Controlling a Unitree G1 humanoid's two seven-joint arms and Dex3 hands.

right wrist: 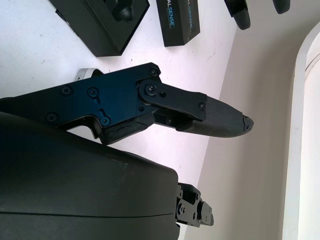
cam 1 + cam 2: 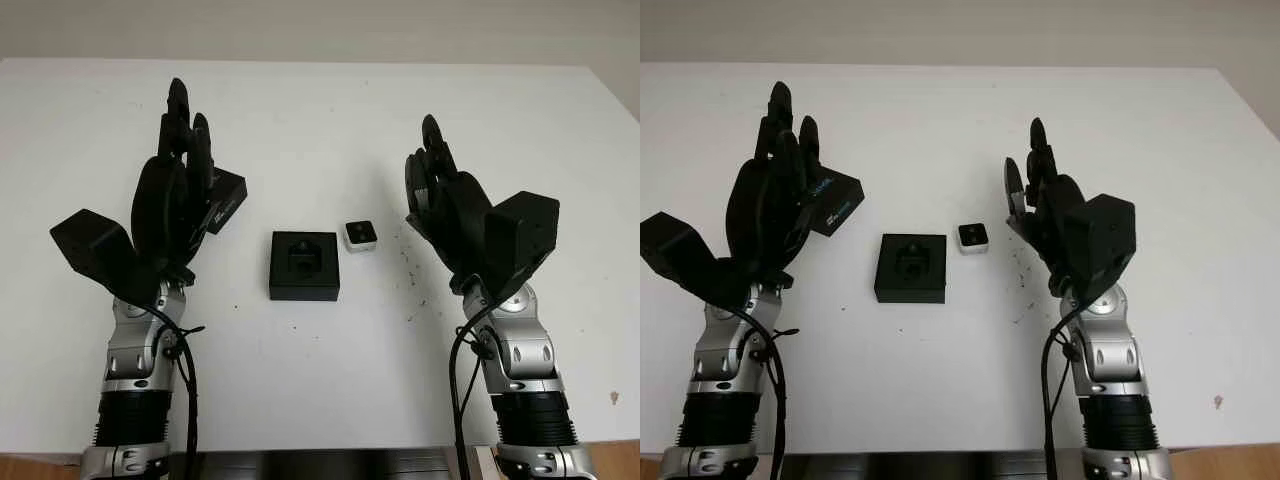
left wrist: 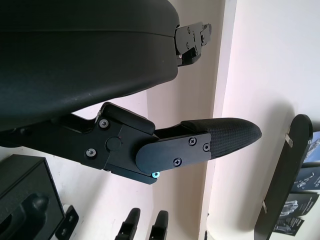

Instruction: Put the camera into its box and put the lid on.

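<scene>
The black box (image 2: pixel 304 265) sits open at the table's middle, its dark foam insert showing. Just right of it and slightly farther back lies the small white camera (image 2: pixel 360 235), lens up, apart from the box. The black lid (image 2: pixel 228 200), printed with blue lettering, lies left of the box, partly hidden behind my left hand (image 2: pixel 188 130). That hand is raised above the table, open, and holds nothing. My right hand (image 2: pixel 428 150) is raised right of the camera, open too. In the right wrist view the box (image 1: pixel 100 20) and lid (image 1: pixel 177 20) lie beyond one finger (image 1: pixel 220 120).
The white table (image 2: pixel 320 380) runs wide on all sides, with its far edge (image 2: pixel 300 62) against a pale wall. Small dark specks (image 2: pixel 410 270) dot the surface right of the camera.
</scene>
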